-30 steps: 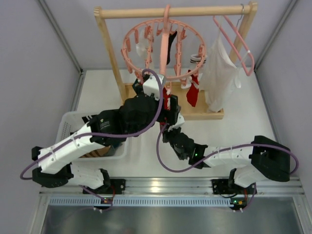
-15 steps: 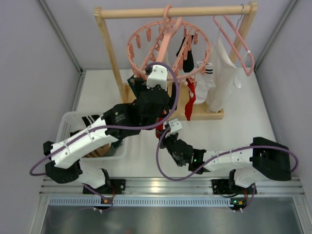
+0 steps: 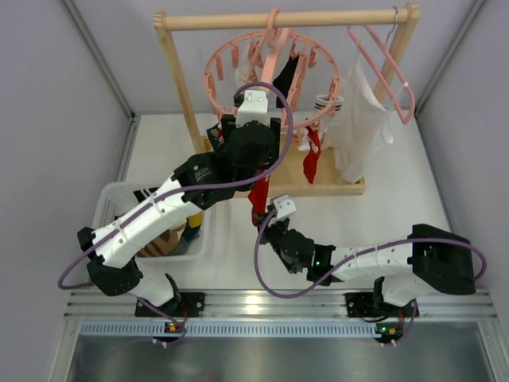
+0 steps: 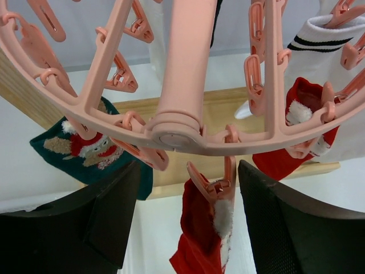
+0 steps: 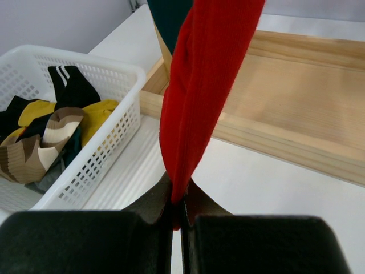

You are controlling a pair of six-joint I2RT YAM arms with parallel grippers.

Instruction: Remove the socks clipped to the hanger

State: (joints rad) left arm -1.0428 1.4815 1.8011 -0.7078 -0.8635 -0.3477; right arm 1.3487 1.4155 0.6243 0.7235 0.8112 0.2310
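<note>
The right gripper point(image 5: 178, 220) pinches the lower end of the red sock point(image 5: 205, 85), which hangs from a clip point(image 4: 212, 184) on the pink hanger point(image 4: 177, 85) between the left gripper's point(image 4: 188, 191) wide-spread jaws, so tugging before that clip opens could swing the hanger or slip the hold.

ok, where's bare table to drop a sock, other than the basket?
Bare table right of the rack base, to the wall; behind the basket, left of the rack post. Crowded under the ring hanger: left arm, right arm, hanging socks.
</note>
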